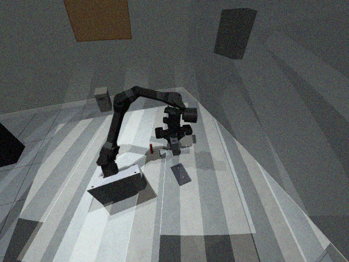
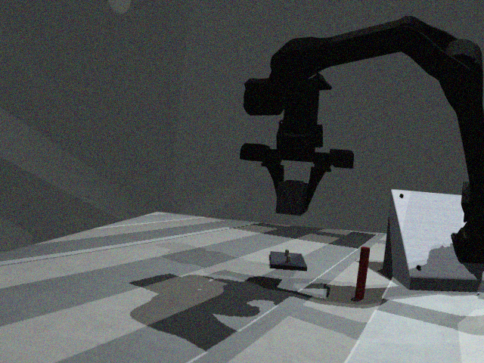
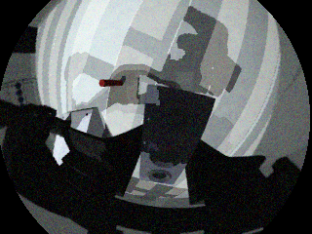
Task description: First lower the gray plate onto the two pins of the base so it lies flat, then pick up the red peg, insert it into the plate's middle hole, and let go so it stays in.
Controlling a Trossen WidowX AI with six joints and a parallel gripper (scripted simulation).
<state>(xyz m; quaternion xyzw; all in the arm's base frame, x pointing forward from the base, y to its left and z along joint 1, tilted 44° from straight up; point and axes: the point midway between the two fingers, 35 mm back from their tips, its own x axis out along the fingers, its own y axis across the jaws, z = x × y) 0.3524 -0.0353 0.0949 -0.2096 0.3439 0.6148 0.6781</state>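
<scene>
My gripper (image 1: 174, 140) (image 2: 293, 186) (image 3: 165, 129) points down and is shut on the gray plate (image 1: 175, 146) (image 2: 292, 199) (image 3: 177, 117). The plate is held in the air, well above the table top. The flat dark base (image 1: 178, 172) (image 2: 278, 262) lies on the table, with thin pins standing up from it. In the top view it is below and slightly right of the held plate. I cannot make out the base in the wrist view. The red peg (image 1: 151, 148) (image 2: 362, 273) (image 3: 111, 83) stands upright on the table, between the base and the arm's mount in the exterior view.
The arm's wedge-shaped mount (image 1: 121, 189) (image 2: 426, 226) has a pale sloping face and stands beyond the peg in the exterior view. A small gray block (image 1: 103, 100) stands behind the arm. An orange panel (image 1: 98, 19) and a dark box (image 1: 235, 34) are in the background.
</scene>
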